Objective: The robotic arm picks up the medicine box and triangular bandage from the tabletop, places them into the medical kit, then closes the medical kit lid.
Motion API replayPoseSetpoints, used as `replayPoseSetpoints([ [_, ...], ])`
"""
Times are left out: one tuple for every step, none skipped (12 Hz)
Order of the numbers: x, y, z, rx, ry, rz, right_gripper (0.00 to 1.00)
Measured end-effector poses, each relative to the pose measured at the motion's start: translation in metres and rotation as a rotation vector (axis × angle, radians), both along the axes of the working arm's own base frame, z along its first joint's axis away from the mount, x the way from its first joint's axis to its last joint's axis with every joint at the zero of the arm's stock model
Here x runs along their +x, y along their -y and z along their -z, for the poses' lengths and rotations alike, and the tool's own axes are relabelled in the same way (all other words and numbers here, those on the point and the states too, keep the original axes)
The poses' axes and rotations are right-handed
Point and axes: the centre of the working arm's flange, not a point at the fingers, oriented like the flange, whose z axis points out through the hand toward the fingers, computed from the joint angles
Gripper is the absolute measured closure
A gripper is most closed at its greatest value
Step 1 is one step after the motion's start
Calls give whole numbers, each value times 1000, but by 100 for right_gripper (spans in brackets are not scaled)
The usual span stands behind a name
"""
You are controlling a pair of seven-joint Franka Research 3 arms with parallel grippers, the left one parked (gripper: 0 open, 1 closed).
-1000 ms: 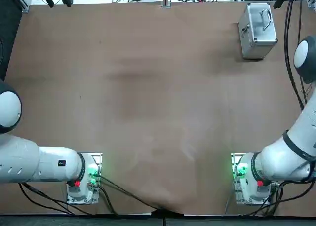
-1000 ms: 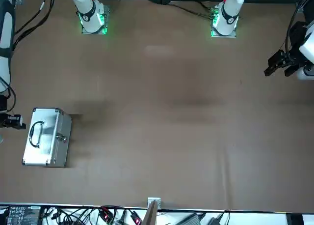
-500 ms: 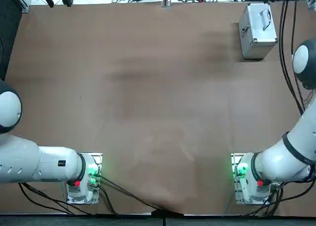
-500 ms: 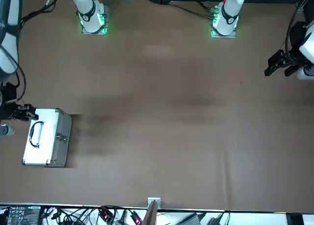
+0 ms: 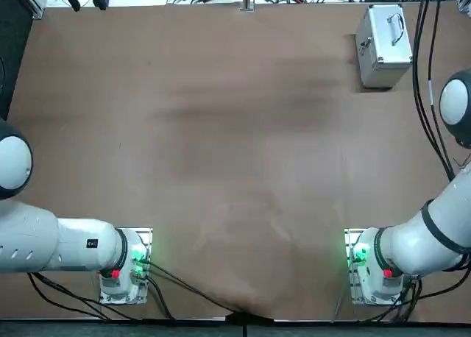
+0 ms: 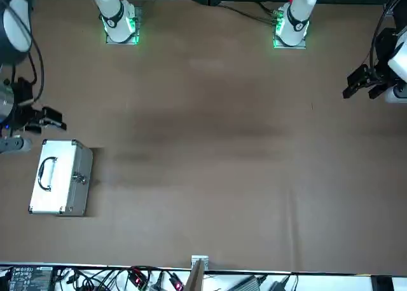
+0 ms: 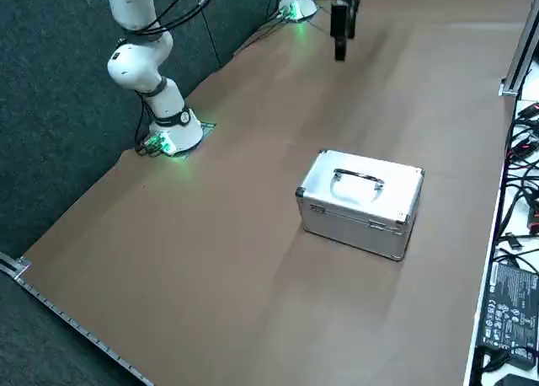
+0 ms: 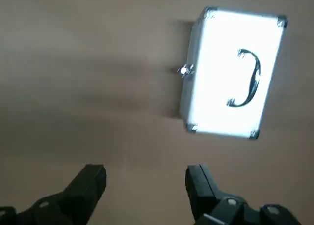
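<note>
I count one medical kit (image 5: 384, 50), a silver case sitting on the brown counter (image 5: 221, 153), toward two o'clock from the middle as I look down from overhead. Seen from across, it's between eight and nine o'clock. Its one medical kit lid (image 7: 364, 182) is shut and faces up, with a single dark-and-shiny handle (image 8: 250, 80) across it. There are four capped corners around that lid, one latch (image 8: 185, 70) on one side wall, and two small metal fittings on a long wall.

One robotic arm (image 5: 430, 230) is working here, its base (image 5: 374, 267) at about four o'clock from overhead, black cables (image 5: 428, 94) trailing alongside. It carries the right end effector (image 8: 146, 172), whose two black fingers (image 8: 91, 183) are spread wide apart, with nothing in their hold. From the right side, that end effector hangs above the counter, toward twelve o'clock from the case and clear of it.

Along the counter's far edge I spot one upright metal post (image 6: 196, 273), at six o'clock from across, beside a tangle of wires (image 6: 108, 279). One labelled black power brick (image 7: 509, 314) lies out past that edge.
</note>
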Motion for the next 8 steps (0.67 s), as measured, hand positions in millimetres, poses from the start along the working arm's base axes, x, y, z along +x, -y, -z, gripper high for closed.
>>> replayPoseSetpoints([
  [-9,-8,-10,3,-10,9,0],
  [-16,-13,-19,6,-14,15,0],
  [-24,-15,-27,9,-13,24,0],
  [-31,-16,-34,13,-10,33,0],
  [-39,-14,-39,17,-7,42,0],
  [-47,-12,-44,18,-7,43,0],
  [-56,-12,-48,14,-7,42,0],
  [-64,-11,-51,9,-8,39,0],
])
